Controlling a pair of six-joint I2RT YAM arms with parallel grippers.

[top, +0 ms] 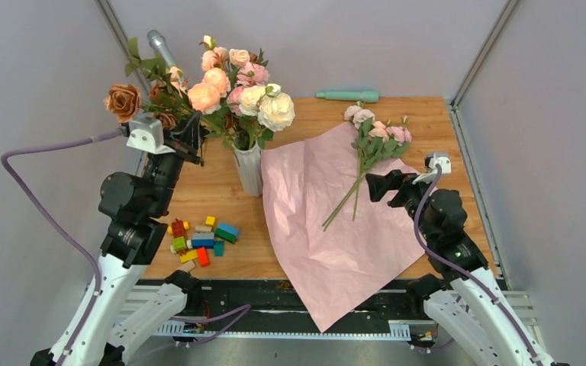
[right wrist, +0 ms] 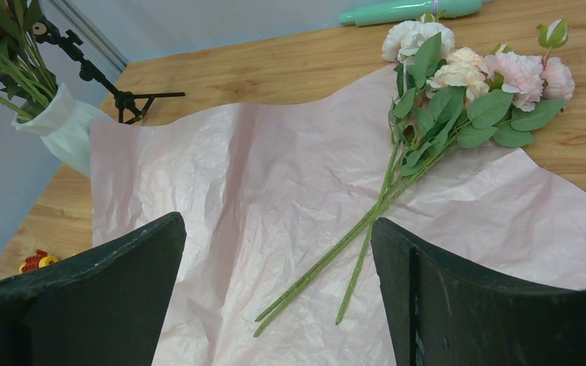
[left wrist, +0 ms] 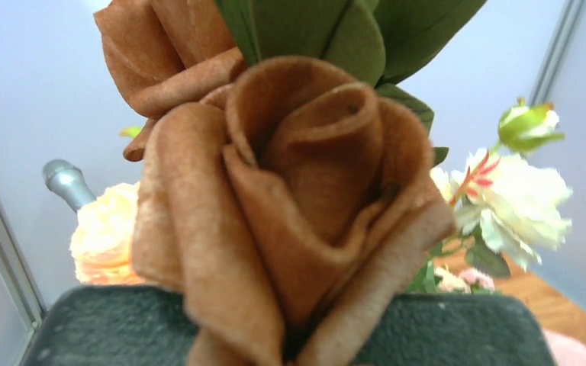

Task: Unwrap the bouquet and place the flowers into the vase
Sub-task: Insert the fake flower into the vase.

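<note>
Paper (top: 328, 229) lay spread flat, pink side up, across the middle and right of the wooden surface (top: 442, 137), its near corner hanging over the front edge. By that, the unwrapping looked done. The flowers (top: 374, 137) lay loose on the paper's far right part, heads toward the back wall and thin stems pointing toward the arms, well apart from the vase (top: 249, 171). No ribbon showed.

The step in hand looked like the placing. The right tool (right wrist: 278, 229) hung well above the paper with its jaws released wide, the stem ends lying ahead of the gap. The next move would call for keeping the right arm still while the left tool brings the brown roses to the vase. Its mouth was already crowded with larger peach and pink blooms (top: 236, 84), so threading the stems in would need care.

The left tool (top: 194, 139) was raised beside those blooms and clenched, with a brown rose (left wrist: 290, 213) filling its wrist view; it looked to be pinching the brown roses.

Elsewhere on the surface sat coloured toy bricks (top: 202, 236) near the left arm and a teal cylinder (top: 347, 95) at the back edge. Plain pale walls closed in the cell
</note>
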